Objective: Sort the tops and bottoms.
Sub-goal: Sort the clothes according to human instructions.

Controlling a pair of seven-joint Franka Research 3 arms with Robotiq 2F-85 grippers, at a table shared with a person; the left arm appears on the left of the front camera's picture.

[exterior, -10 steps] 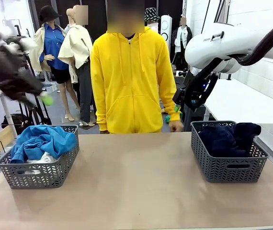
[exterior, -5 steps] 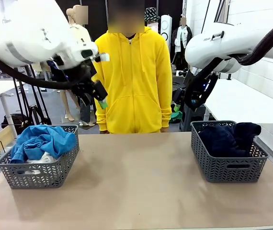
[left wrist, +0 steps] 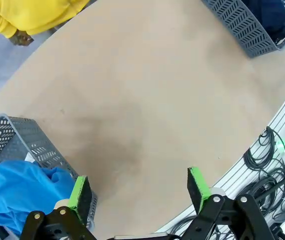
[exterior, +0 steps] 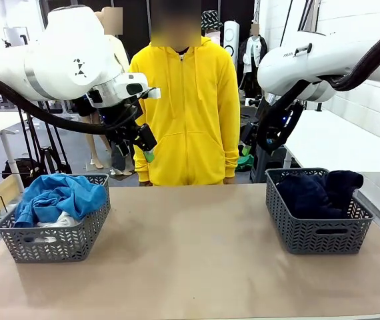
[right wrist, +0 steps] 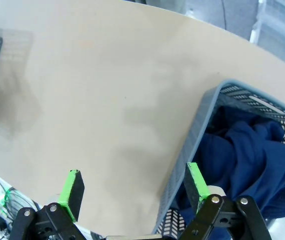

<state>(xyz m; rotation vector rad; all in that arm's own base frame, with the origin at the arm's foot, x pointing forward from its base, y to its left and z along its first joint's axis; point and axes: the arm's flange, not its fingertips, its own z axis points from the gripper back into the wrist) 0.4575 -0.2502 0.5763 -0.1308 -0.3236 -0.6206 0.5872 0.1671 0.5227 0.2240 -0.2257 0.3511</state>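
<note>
rumpled blue top (exterior: pixel 60 197) heaps one grey lattice plastic basket (exterior: pixel 53 241); limp navy bottoms (exterior: pixel 320 192) the other (exterior: pixel 317 233); both grippers (left wrist: pixel 137 187) (right wrist: pixel 135 187) released, empty

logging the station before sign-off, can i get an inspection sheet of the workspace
surface: tan table, bare between the baskets
job's things: blue top over white top in the left basket; dark bottoms in the right basket
clutter: nothing seen
grippers: left gripper open, empty, raised above the table; right gripper open, empty, above the right basket's edge
cables: black cable coils beyond the table edge
surroundings: person in a yellow hoodie at the far side
</note>
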